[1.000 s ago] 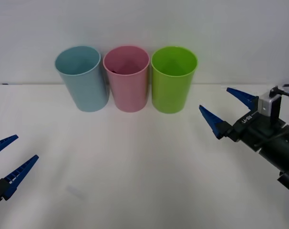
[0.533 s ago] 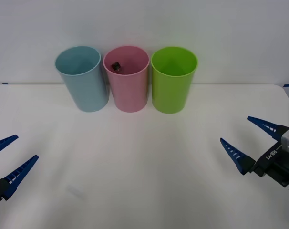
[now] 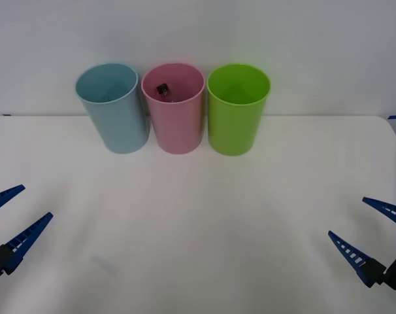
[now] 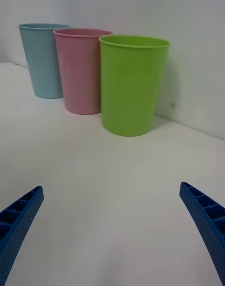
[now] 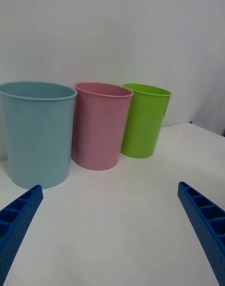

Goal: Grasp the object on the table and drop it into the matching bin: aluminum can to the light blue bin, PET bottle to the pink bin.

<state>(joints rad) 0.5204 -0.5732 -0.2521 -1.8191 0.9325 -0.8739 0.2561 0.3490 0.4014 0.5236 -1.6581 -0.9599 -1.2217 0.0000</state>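
White table — right pincer has drawn back, spread empty; bottle inside pink bin.

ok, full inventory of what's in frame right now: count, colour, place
light blue bin: 1, pale blue, far side of the table, robot's-left end of the bin row
pink bin: 1, pink, middle of the row
lime green bin: 1, lime green, robot's-right end of the row
PET bottle: 1, dark with black cap, inside the pink bin, just the top visible
table: 1, white, carries the three bins
wall: 1, white, behind the bins
left gripper: 1, blue, jaws open, well above the table's near left edge
right gripper: 1, blue, jaws open, well above the table's near right corner
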